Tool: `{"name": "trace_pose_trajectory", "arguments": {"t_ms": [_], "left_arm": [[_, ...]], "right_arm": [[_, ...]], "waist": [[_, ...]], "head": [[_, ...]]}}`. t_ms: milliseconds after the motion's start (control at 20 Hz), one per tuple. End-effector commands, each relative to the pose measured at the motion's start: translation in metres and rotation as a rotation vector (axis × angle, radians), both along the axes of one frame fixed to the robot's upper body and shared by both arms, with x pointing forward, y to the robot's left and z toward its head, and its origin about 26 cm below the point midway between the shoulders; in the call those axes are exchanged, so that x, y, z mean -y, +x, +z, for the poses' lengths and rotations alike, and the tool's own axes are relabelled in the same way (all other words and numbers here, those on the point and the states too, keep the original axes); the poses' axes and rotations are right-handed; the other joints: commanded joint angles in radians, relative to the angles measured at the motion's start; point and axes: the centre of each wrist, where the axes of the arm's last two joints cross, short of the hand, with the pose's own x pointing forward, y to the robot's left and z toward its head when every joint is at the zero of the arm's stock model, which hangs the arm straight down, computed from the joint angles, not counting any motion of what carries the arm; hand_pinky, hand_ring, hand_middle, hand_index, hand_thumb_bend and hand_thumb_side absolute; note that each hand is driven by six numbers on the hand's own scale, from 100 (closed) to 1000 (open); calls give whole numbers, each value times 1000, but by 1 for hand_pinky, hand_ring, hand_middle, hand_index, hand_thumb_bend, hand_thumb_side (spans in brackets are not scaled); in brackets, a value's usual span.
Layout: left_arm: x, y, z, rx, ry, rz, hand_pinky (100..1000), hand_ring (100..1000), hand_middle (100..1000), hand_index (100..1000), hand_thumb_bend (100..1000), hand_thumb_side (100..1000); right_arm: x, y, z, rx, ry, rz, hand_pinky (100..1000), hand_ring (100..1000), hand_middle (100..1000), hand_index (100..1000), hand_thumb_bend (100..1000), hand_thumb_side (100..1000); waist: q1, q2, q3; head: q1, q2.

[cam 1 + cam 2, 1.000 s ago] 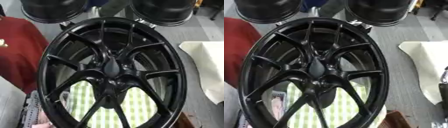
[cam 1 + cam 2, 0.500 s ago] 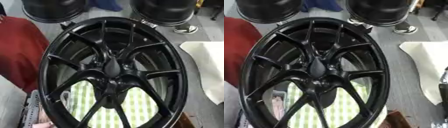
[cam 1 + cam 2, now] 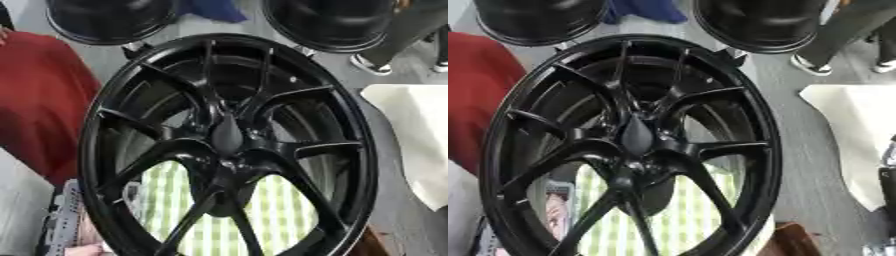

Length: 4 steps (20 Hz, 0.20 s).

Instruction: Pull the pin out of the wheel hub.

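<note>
- the black wheel hub (image 3: 227, 145) filled most of both eye views, its rim running from near the top edge down past the bottom edge.
- no robot fingers could be made out for certain in either view, so their state could not be told and places could not be fixed from them; a dark shape (image 3: 888, 187) at the right edge of the right eye view could not be identified.
- at the centre of the spokes stood a dark, pointed cap-like shape (image 3: 227, 136); whether this was the pin could not be told.
- through the lower spoke gaps showed a green-and-white checked cloth (image 3: 280, 215) lying under the wheel.
- two more black rims sat just beyond the hub's top edge, one at upper left (image 3: 109, 20) and one at upper right (image 3: 337, 22), each nearly touching it, with a narrow strip of grey floor between them.
- a red cloth (image 3: 44, 100) lay close against the hub's left rim, leaving little open room on that side.
- a white sheet (image 3: 416, 135) lay to the right, apart from the rim, with a band of bare grey floor (image 3: 815, 165) between them: the widest free space beside the wheel.
- a person's dark trouser leg and shoe (image 3: 811, 65) stood at the upper right, clear of the hub.
</note>
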Motion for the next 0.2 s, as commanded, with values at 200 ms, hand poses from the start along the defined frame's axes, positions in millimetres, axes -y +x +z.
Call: {"name": "trace_pose_trajectory", "arguments": {"t_ms": [200], "left_arm": [[6, -2, -11, 69, -70, -46, 965, 738, 700, 865, 100, 680]], "right_arm": [[2, 0, 7, 26, -31, 1, 541, 616, 561, 565, 243, 325]], "waist": [[1, -12, -2]], "head": [[5, -17]]}}
